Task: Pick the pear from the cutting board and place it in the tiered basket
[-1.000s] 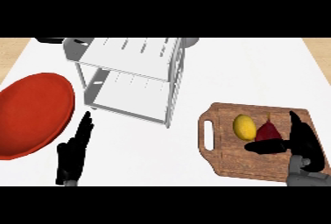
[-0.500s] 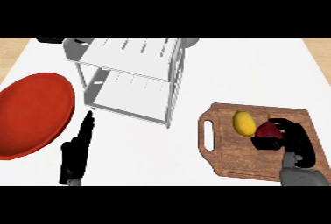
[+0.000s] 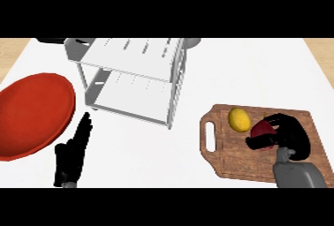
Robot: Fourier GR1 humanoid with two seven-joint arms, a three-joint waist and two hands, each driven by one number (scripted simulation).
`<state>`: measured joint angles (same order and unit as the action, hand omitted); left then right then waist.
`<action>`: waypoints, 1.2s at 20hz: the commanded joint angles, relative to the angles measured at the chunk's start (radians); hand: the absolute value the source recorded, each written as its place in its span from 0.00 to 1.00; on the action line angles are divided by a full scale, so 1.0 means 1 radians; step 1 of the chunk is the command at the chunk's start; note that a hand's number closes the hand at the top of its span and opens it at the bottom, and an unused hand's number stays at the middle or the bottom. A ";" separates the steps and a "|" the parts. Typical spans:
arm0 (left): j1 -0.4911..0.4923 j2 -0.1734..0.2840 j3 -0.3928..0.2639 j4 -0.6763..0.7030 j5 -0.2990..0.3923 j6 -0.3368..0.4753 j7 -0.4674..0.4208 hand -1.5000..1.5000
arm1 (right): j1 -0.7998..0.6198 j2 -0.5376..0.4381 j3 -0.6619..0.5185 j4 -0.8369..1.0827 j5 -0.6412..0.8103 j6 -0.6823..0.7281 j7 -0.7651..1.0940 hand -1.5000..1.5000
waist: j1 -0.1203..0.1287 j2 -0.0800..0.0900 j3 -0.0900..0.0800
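One red plate (image 3: 29,115) far left. Left hand (image 3: 72,154) beside it, fingers straight, holding nothing. One white tiered basket (image 3: 134,75), both shelves bare. One cutting board (image 3: 257,143) carrying a yellow fruit (image 3: 239,119) and the dark-red pear (image 3: 261,130), right hand (image 3: 284,137) curled round it.

Bright, even light — faint shadows, no glare, no blur.

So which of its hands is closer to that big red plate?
The left hand. It rests open just off the red plate, near the plate's lower right rim. The right hand is far across the counter, curled round a dark red fruit on the cutting board.
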<state>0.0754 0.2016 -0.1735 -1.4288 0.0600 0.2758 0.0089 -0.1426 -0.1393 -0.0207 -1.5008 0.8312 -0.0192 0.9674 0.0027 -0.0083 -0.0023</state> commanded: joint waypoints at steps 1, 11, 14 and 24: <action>0.017 0.001 0.008 0.057 0.011 -0.028 -0.037 0.50 | -0.027 -0.016 0.165 -0.027 0.069 0.119 -0.040 1.00 | 0.008 0.008 0.000; -0.002 -0.016 0.001 0.049 -0.009 -0.013 0.008 0.50 | -0.112 0.135 0.585 -0.155 0.186 0.214 -0.070 1.00 | 0.001 0.006 0.002; 0.024 -0.006 0.019 0.040 -0.003 -0.013 -0.014 0.50 | -0.072 0.137 0.547 -0.394 0.126 0.227 0.005 1.00 | -0.013 0.002 0.002; -0.018 -0.014 0.023 0.048 -0.025 0.003 0.031 0.50 | -0.404 0.139 0.482 -0.781 0.181 0.444 0.219 1.00 | -0.011 0.004 0.000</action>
<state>0.0918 0.1962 -0.1611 -1.4373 0.0444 0.2690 0.0150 -0.4065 -0.0103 0.4873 -2.1776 0.9909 0.2604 1.0353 -0.0076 -0.0107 0.0024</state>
